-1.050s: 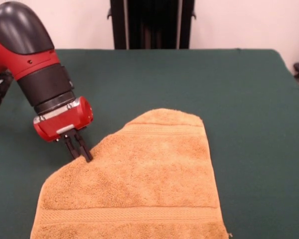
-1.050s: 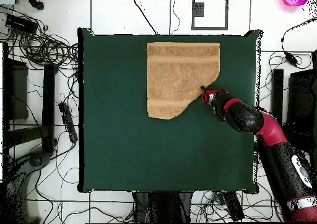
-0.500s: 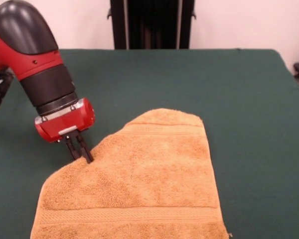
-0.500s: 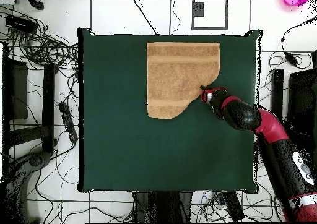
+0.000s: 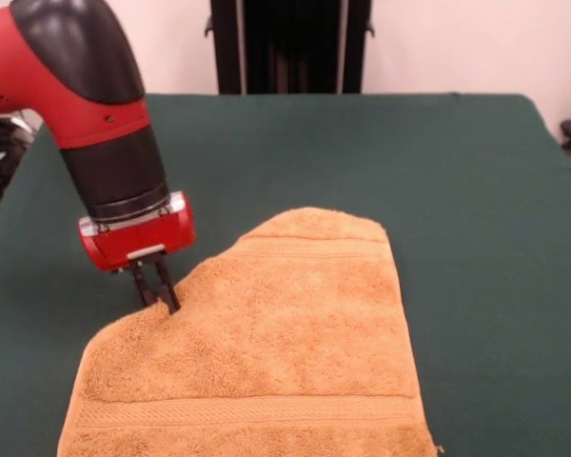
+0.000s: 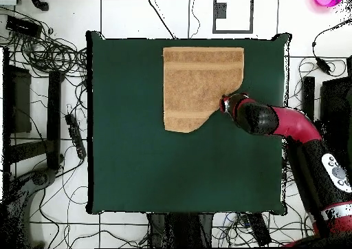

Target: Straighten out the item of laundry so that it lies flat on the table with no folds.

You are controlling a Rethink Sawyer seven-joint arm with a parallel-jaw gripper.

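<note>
Front view shows the gripper (image 5: 160,294) with its two dark fingers (image 5: 167,291) close together, tips at the slanted folded edge of the golden-orange towel (image 5: 276,333), whether pinching cloth unclear, while the towel's near hem is cut off on the green table (image 5: 457,190).

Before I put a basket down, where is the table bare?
Bare green table runs beside the towel and across the half toward the robot's base. It is crowded only where the gripper meets the towel's folded diagonal edge.
</note>
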